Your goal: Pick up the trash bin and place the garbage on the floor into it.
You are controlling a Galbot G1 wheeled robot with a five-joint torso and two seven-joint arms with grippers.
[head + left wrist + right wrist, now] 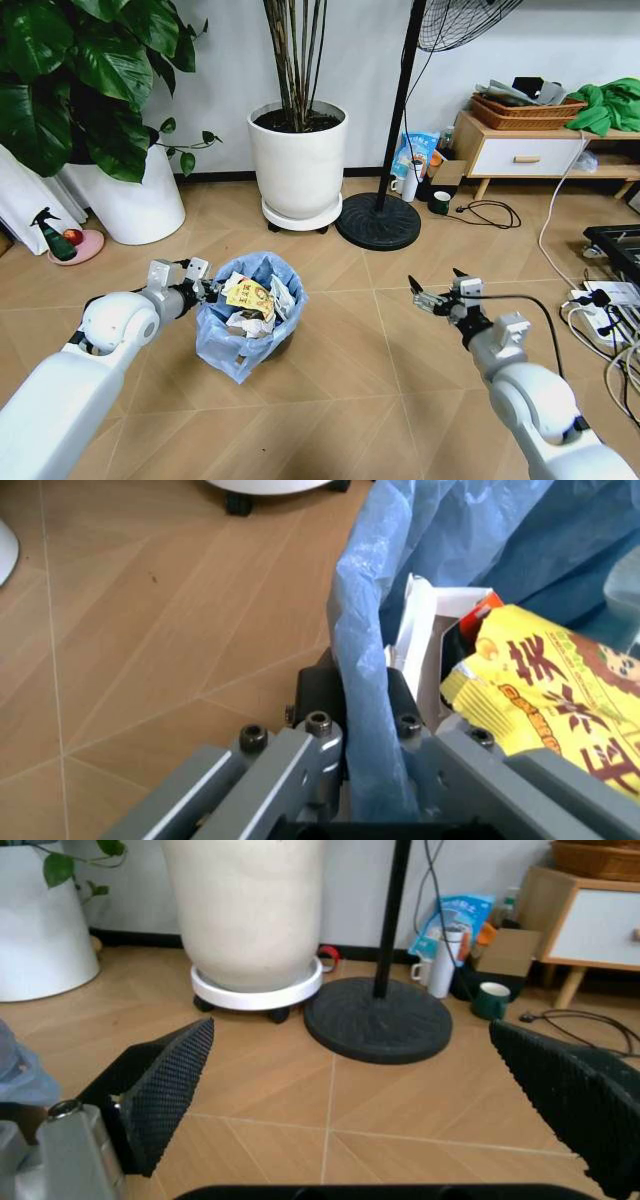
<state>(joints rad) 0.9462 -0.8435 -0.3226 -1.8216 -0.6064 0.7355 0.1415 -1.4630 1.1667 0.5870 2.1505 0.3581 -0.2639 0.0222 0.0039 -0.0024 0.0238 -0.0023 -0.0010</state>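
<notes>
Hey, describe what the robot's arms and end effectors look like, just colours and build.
Both arms have glossy white rounded shells with grey metal wrist blocks. The left end effector has grey links with black bolt heads. The right end effector has black fingers faced with knurled, diamond-textured pads, and a black cable loops behind its wrist.

The trash bin (248,318), blue-bagged, hangs from the left gripper, stuffed with garbage (250,298), a yellow wrapper on top.

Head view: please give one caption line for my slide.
Left gripper shut on trash bin rim; right gripper open.
</notes>
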